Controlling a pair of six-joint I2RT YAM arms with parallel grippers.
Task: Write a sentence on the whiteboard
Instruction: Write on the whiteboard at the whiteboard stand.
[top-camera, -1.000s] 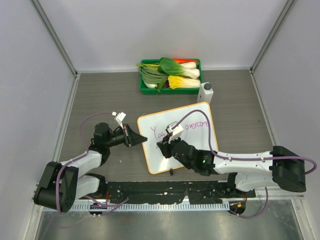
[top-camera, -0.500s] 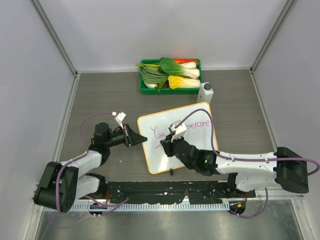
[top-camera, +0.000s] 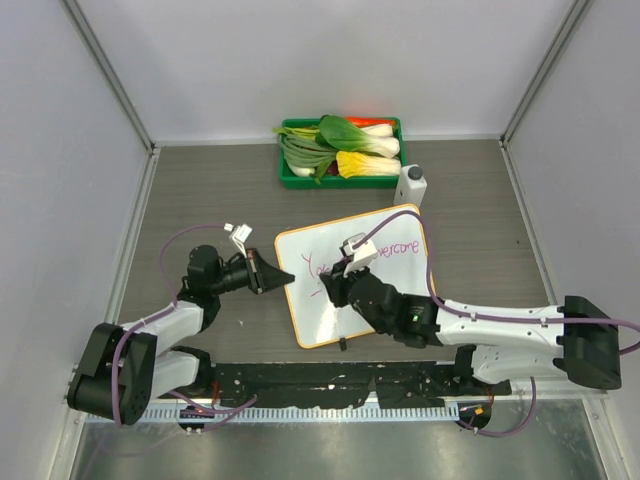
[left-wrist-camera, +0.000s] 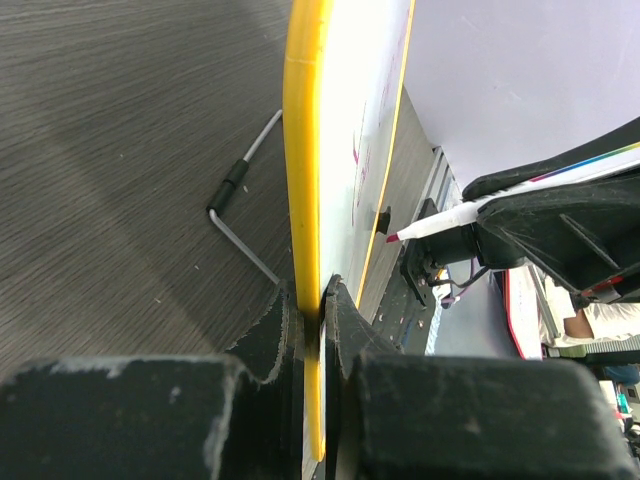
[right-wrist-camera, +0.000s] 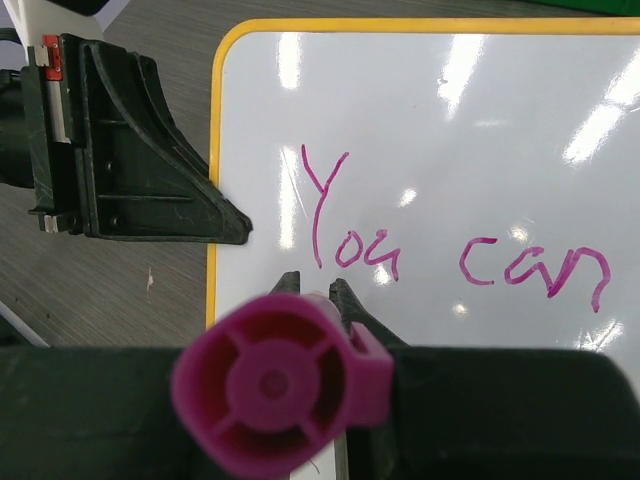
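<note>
- At the 6 o'clock side of the table, below the green tray of leafy vegetables (top-camera: 340, 150), lies the flat white board with the thin orange rim (top-camera: 314, 316), the whiteboard, turned a little anticlockwise.
- Its pink handwritten sentence (top-camera: 390, 250) runs along the 12 o'clock edge. The right wrist view reads "You can", and the top view adds "overcome" towards 3 o'clock.
- At the board's 9 o'clock edge the left gripper (top-camera: 287, 279) is nearly closed and pinches the rim, so it steadies the board.
- The right gripper (top-camera: 335, 290) is clamped on a white marker with a magenta end cap (left-wrist-camera: 440, 222) and hovers below "You".
- My reading is that the writing is well advanced, with only a closing word left to add.
- The next move probably calls for bringing the pink tip down under the first line and then making short, light strokes towards 3 o'clock. The left gripper's hold has to stop the board from sliding.
- Hidden or unclear:
  - The right wrist camera covers "can" in the top view.
  - "Overcome" is cut off in the right wrist view.
  - The marker's cap blocks the board just below "You", so I cannot tell whether a second line has begun.
  - In the edge-on left wrist view the tip looks near the face, but whether it touches cannot be judged.
  - A bent wire stand (left-wrist-camera: 240, 215) shows behind the board.
</note>
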